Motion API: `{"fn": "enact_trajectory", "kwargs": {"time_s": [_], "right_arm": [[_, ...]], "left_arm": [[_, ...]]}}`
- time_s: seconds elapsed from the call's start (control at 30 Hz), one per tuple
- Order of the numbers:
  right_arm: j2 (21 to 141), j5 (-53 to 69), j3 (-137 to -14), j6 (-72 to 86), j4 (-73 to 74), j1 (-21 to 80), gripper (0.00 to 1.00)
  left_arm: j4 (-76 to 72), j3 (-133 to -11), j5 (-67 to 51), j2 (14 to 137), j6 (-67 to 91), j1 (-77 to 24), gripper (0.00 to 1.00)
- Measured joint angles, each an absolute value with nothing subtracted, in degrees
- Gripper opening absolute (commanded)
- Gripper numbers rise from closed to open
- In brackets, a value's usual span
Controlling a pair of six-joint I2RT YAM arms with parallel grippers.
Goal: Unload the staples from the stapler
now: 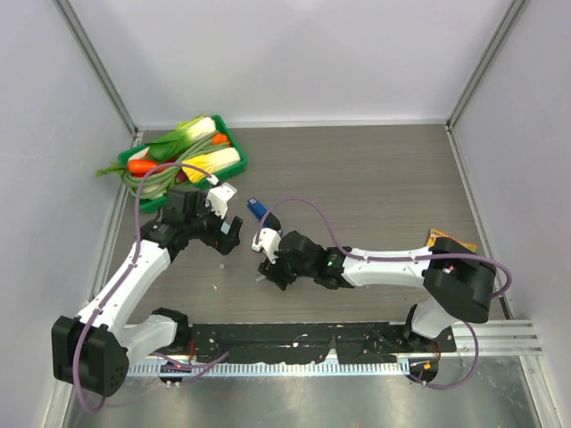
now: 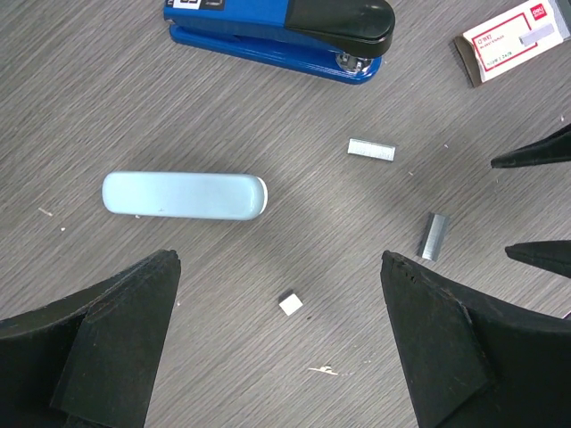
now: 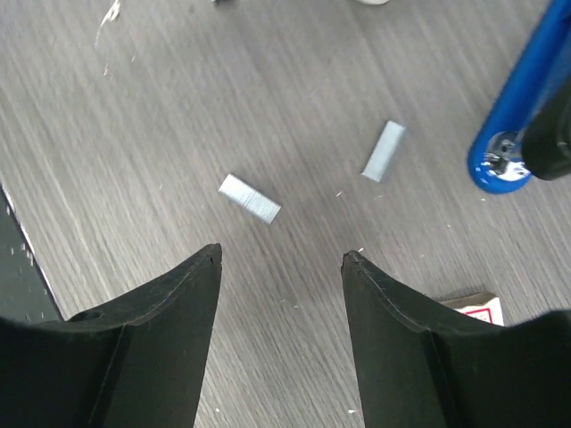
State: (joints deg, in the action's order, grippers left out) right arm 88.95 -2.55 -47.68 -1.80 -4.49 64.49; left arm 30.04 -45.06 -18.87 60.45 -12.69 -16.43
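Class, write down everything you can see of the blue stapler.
The blue stapler looks like glossy plastic: blue base and body, black cap over the nose, silver metal showing beneath. It rests on the grey wood-grain table, cut off by the left wrist view's top edge. Nothing touches it; staples lie apart nearby.

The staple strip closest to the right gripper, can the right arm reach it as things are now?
Probably yes. The right gripper is open just short of that strip, which lies flat on the table with nothing between them. The other strip and the blue stapler lie off to one side.
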Motion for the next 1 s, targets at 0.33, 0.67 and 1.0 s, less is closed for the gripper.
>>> {"fn": "enact_trajectory", "kwargs": {"time_s": [0.33,0.67,1.0], "right_arm": [[92.4,6.2,-49.0,-13.1,-3.4,64.6,0.63],[99.4,7.1,-52.2,-19.6,-2.0,65.4,0.61],[100.6,5.1,-52.2,-21.9,-4.1,66.1,0.58]], "left_arm": [[30.0,-45.1,-18.8,60.8,-12.2,-16.4,1.0],[29.8,-45.1,-18.3,61.9,-12.2,-16.4,1.0],[29.8,-44.3,-18.6,62.4,-12.4,-15.9,1.0]]}}
